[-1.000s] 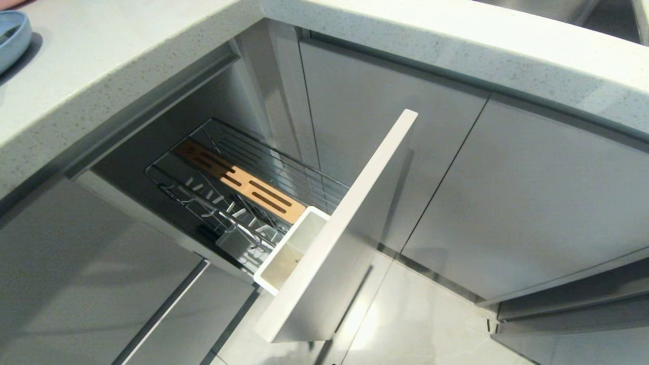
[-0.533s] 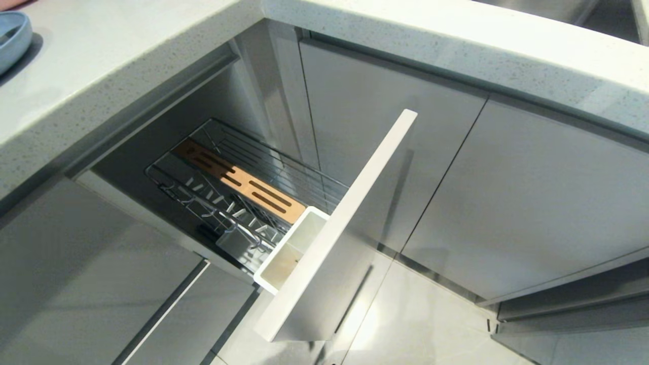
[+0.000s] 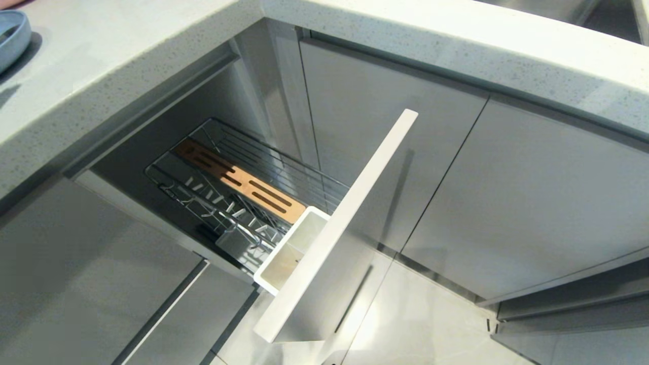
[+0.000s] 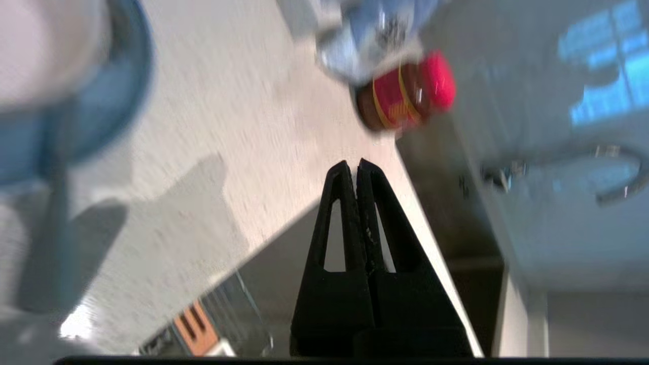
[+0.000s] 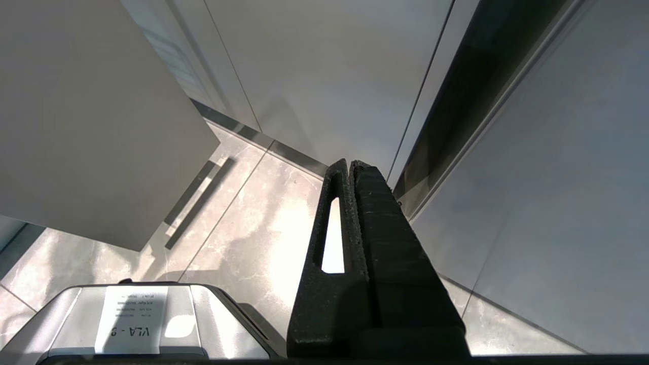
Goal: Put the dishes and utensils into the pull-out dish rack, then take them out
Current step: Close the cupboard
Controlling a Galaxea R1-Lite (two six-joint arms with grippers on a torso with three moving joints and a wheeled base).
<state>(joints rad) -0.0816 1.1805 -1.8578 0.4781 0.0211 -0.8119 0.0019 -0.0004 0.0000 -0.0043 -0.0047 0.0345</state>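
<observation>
The pull-out dish rack point(image 3: 243, 192) stood open and empty at centre; the light-blue plate point(image 3: 12, 35) lay on the surface point(image 3: 101, 66) at ten o'clock. The left gripper point(image 4: 356, 170), pinched together and empty, was above that surface. Loading was just starting; it needed to widen for a first pick. The right gripper point(image 5: 351, 170), likewise closed, hung parked by the floor.

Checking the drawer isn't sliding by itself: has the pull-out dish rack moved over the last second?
No. The dish rack sits the same against the countertop edge, its front panel unchanged.
</observation>
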